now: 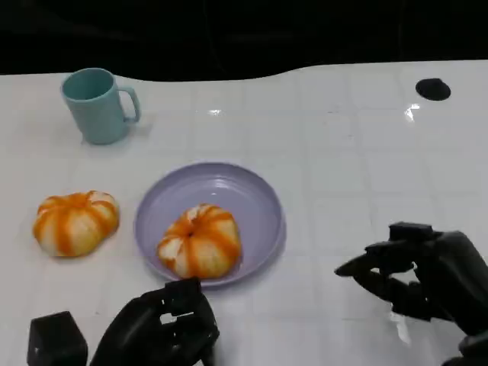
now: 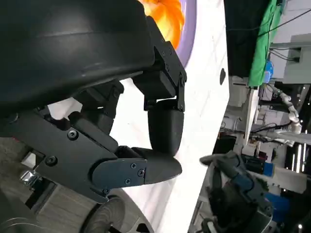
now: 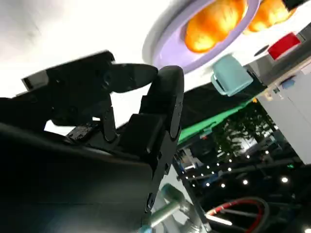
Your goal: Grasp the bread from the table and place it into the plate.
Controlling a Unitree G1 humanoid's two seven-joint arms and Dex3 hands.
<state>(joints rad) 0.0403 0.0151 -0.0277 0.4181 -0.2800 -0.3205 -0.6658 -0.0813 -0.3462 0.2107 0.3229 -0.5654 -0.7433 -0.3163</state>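
One bread (image 1: 200,241) sitting in plate (image 1: 263,200), mid-tabletop. Second bread (image 1: 75,222) lying toward left edge. Left robot hand (image 1: 162,326) and right robot hand (image 1: 415,276) hovering near front edge, loosely curled, holding nothing. Next: likely reaching for second bread.

You have two round breads, both pale with orange stripes running down from a dimpled top, like small pumpkins. One bread (image 1: 200,241) already sits upright inside the lilac plate (image 1: 255,194), in the part of the plate toward the near edge of the surface, touching the rim there. The plate is a shallow round dish near the middle of the surface. The other bread (image 1: 75,222) lies on the surface just beside the plate, toward the left edge.
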